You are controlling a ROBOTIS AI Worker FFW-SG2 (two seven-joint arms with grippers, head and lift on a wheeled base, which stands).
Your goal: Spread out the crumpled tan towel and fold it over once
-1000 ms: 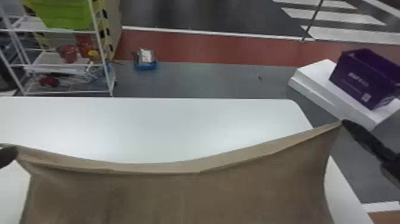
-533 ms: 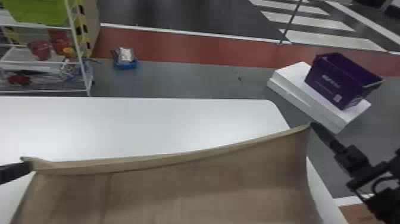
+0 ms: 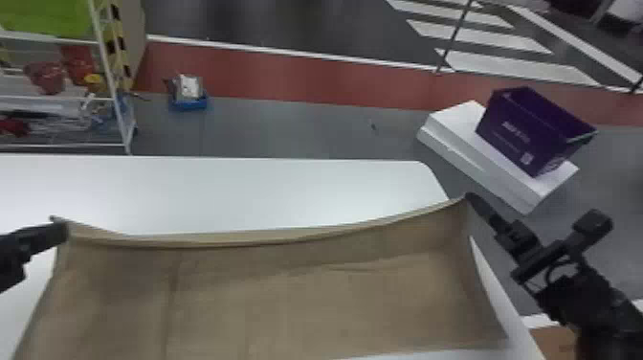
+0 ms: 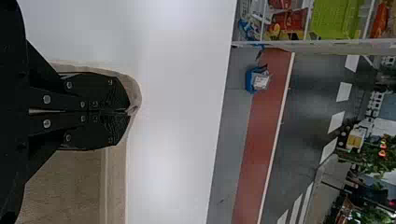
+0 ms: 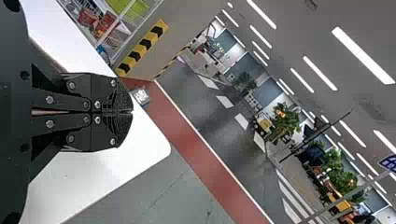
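Observation:
The tan towel (image 3: 306, 287) hangs stretched between both grippers in the head view, its top edge sagging in the middle. My left gripper (image 3: 60, 227) holds its upper left corner, and my right gripper (image 3: 471, 196) its upper right corner. Seen from the left wrist, the left gripper (image 4: 128, 112) is closed on the towel (image 4: 65, 186), whose edge wraps past the fingertips. In the right wrist view the right gripper (image 5: 130, 112) has its fingers pressed together. The towel's near part runs beyond the head view's bottom edge.
A white table (image 3: 239, 186) lies under and behind the towel. Past its right corner a purple box (image 3: 531, 129) sits on a white block (image 3: 459, 143) on the floor. A shelf rack (image 3: 110, 81) stands at the back left.
The head view has swung rightward. Both grippers stay at the towel's corners; more of both arms and of the towel's lower part has come into view.

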